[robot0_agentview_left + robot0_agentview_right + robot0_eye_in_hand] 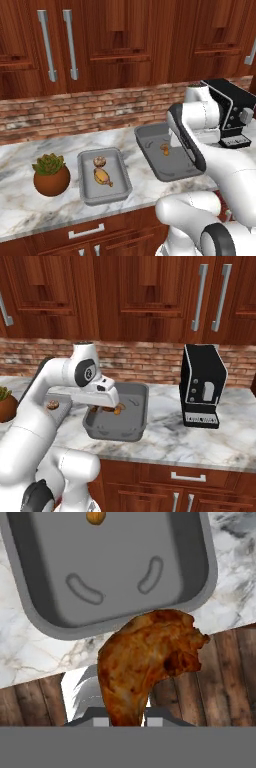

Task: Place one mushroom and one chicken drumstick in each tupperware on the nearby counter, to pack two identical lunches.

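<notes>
Hand view shows the claw (122, 719) clamped on a chicken drumstick (147, 657), just short of the wider tupperware (120, 619) on the counter (30, 647), which holds one mushroom (96, 517). Next, I judge: carry forward over the rim, release; the small tupperware (121, 190) looks packed

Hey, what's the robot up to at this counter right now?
It is packing two lunches. The gripper is shut on a chicken drumstick, held near the front edge of the larger tupperware, which has one small brown item inside. The smaller tupperware beside the potted plant already holds a mushroom and a drumstick.
</notes>
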You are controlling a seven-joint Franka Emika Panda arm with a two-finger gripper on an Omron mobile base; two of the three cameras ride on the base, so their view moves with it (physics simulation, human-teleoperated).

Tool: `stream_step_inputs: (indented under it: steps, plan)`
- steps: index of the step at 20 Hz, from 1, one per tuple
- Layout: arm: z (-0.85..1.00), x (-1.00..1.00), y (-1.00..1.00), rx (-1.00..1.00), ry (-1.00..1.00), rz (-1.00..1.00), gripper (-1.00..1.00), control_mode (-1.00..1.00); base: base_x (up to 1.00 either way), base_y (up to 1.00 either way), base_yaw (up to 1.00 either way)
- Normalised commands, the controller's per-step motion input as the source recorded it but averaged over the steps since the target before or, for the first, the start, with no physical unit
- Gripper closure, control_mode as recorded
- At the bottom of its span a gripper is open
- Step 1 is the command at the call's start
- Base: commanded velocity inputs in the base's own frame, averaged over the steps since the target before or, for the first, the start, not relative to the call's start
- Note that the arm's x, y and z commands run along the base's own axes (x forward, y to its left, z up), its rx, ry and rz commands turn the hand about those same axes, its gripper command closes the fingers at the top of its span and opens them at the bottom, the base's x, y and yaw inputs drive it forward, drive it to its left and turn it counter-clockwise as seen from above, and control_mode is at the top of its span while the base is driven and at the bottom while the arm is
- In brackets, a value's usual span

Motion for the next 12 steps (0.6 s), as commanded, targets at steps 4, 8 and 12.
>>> stream_step_inputs:
  steps: [4, 8, 12]
  plan:
    - [-0.39, 0.46, 0.00, 0.00, 0.06, -0.13, 1.00, -1.00, 0.00, 0.00, 0.00]
    - [-0.40, 0.40, 0.00, 0.00, 0.03, -0.13, 1.00, -1.00, 0.00, 0.00, 0.00]
    - [-0.64, 0.09, -0.03, 0.00, -0.04, -0.13, 1.00, -1.00, 0.00, 0.00, 0.00]
